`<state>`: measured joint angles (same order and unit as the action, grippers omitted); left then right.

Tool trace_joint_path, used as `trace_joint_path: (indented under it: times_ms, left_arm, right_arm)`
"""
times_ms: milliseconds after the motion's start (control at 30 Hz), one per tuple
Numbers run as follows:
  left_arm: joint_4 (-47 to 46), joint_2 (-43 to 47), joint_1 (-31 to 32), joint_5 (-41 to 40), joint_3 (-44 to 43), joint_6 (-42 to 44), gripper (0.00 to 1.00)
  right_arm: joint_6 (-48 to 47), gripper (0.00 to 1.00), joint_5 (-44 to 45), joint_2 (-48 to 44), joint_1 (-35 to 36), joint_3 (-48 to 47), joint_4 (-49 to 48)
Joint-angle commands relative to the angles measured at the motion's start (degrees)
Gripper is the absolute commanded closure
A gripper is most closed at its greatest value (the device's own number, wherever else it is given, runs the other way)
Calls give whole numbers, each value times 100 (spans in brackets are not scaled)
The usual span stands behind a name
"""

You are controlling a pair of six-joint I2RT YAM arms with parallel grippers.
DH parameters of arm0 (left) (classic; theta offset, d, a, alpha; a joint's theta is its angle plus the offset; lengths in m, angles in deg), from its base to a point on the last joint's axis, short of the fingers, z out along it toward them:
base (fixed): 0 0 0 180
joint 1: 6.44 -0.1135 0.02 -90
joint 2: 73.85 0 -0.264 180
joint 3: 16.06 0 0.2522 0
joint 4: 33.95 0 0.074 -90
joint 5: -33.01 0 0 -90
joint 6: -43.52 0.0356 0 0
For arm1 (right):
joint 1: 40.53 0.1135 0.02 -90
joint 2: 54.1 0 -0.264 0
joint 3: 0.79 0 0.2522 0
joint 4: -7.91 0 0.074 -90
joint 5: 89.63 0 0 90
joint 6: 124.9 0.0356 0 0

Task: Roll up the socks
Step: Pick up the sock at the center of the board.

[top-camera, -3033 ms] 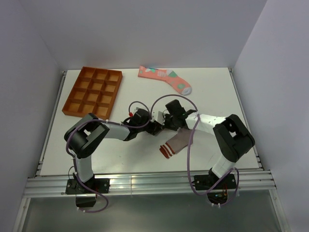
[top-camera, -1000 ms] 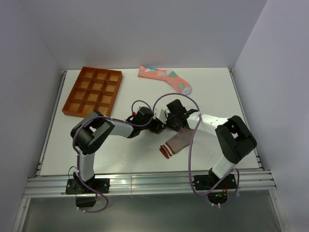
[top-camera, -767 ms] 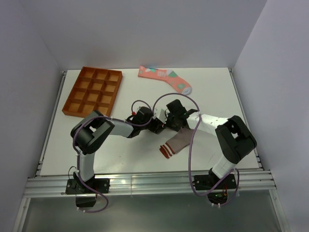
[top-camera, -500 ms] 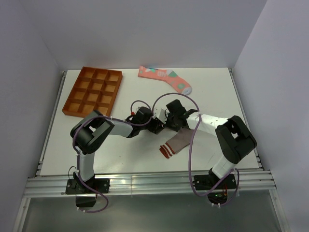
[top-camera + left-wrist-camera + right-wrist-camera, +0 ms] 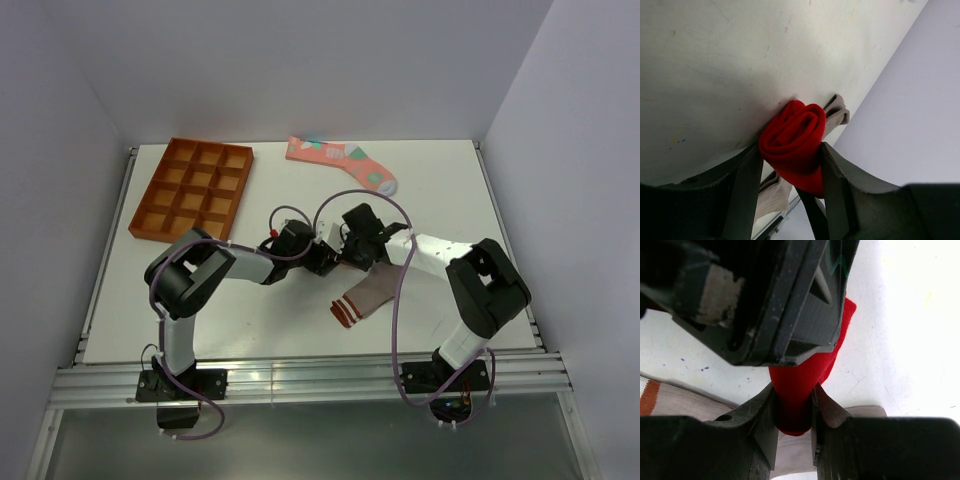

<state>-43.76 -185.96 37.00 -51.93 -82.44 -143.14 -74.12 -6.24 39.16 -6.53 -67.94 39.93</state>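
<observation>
Nearest the arm bases, in the lower centre of the top view, the grey-brown fabric sock with a maroon-and-white striped cuff (image 5: 368,292) is lying flat and unrolled on the white table (image 5: 250,310). Its cuff is pointing toward the near edge.

Just beyond it, at the centre of that frame, the left gripper (image 5: 790,162) and the right gripper (image 5: 792,407) are meeting tip to tip. The left wrist view shows the red fabric sock (image 5: 792,140) wound into a tight spiral. The left fingers are part open around the roll. In the right wrist view, the right fingers are pinching one end of the same red fabric. The roll is sitting just above the table, at the far end of the grey-brown sock.

At the top centre of the top view, the salmon-pink fabric sock with teal and white patches (image 5: 340,160) is lying flat, well apart from both arms. The orange plastic tray with square compartments (image 5: 193,188) is standing at the upper left, and no sock is showing in it.

Judgement: one sock is rolled but not released, and two are waiting to be rolled. The task is about one third complete.
</observation>
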Motion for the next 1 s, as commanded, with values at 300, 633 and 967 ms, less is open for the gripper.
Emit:
trace_joint_path:
  times_ms: [300, 633, 967]
  left_arm:
    - [248, -267, 86, 109, 297, -37, 47]
    - [248, -407, 94, 250, 165, -37, 51]
    - [370, -575, 94, 338, -29, 33, 96]
  right_arm:
    - [591, 100, -683, -88, 116, -1025, -947]
    - [618, 100, -771, -35, 186, -1051, -1044]
    - [556, 100, -824, -26, 195, -989, -1018]
